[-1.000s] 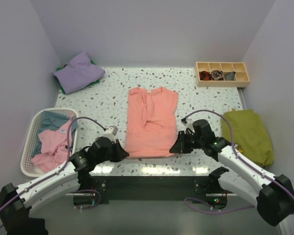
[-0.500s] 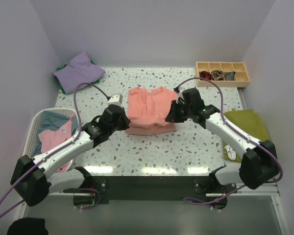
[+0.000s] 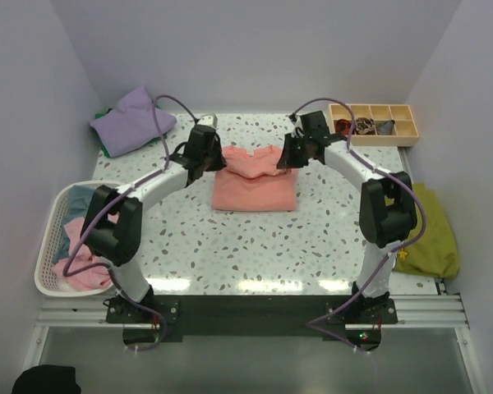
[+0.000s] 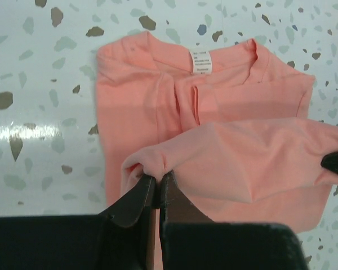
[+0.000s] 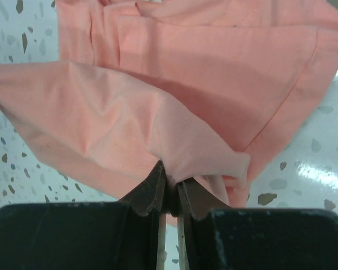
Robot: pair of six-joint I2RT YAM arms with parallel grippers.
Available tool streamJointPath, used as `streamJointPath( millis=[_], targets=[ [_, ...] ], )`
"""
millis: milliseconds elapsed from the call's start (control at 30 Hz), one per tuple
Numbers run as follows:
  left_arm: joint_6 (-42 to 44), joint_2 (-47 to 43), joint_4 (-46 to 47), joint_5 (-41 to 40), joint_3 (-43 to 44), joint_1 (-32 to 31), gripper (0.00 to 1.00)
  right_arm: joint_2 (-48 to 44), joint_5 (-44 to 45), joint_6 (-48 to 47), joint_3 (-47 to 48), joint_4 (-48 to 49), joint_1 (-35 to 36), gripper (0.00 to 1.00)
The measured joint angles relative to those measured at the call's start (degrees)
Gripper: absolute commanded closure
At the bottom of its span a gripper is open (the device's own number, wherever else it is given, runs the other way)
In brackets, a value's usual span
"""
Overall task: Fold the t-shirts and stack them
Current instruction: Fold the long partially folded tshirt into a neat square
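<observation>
The salmon-pink t-shirt (image 3: 255, 185) lies mid-table, its bottom half doubled over toward the collar. My left gripper (image 3: 216, 158) is shut on the hem's left corner (image 4: 149, 169), held above the collar and its white label (image 4: 200, 61). At the other side my right gripper (image 3: 288, 158) is shut on the hem's right corner (image 5: 174, 169). The lifted hem stretches between the two grippers over the shirt's upper part (image 5: 225, 62). A lavender t-shirt (image 3: 131, 121) lies folded at the back left on something green. Pink and light blue t-shirts fill the basket (image 3: 56, 215).
A white laundry basket stands at the left edge. A wooden compartment tray (image 3: 372, 123) with small items sits at the back right. An olive-green cloth (image 3: 430, 234) lies at the right edge. Both arms reach far out over the speckled table (image 3: 255, 246).
Both grippers carried the shirt's bottom hem from the near edge away to the collar end, folding the shirt in half. Both arms have stretched out across the table.
</observation>
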Motion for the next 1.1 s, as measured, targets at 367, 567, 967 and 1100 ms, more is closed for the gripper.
streamJointPath(
  millis=[367, 567, 967, 1100],
  targets=[
    [3.1, 19.2, 4.9, 6.8, 13.4, 7.6, 0.43, 15.9, 0.5, -0.2, 15.0, 1.9, -5.5, 0.27],
    [6.0, 20.8, 6.8, 5.9, 16.7, 11.0, 0.38, 16.8, 4.8, -0.7, 16.9, 4.3, -8.0, 0.28],
    [5.7, 12.5, 12.0, 21.4, 16.0, 11.1, 0.42, 12.1, -3.4, -0.6, 20.2, 5.0, -3.4, 0.34],
    [4.3, 12.5, 13.7, 27.3, 11.9, 9.9, 0.43, 12.1, -6.3, 0.5, 18.3, 5.1, 0.0, 0.36]
  ],
)
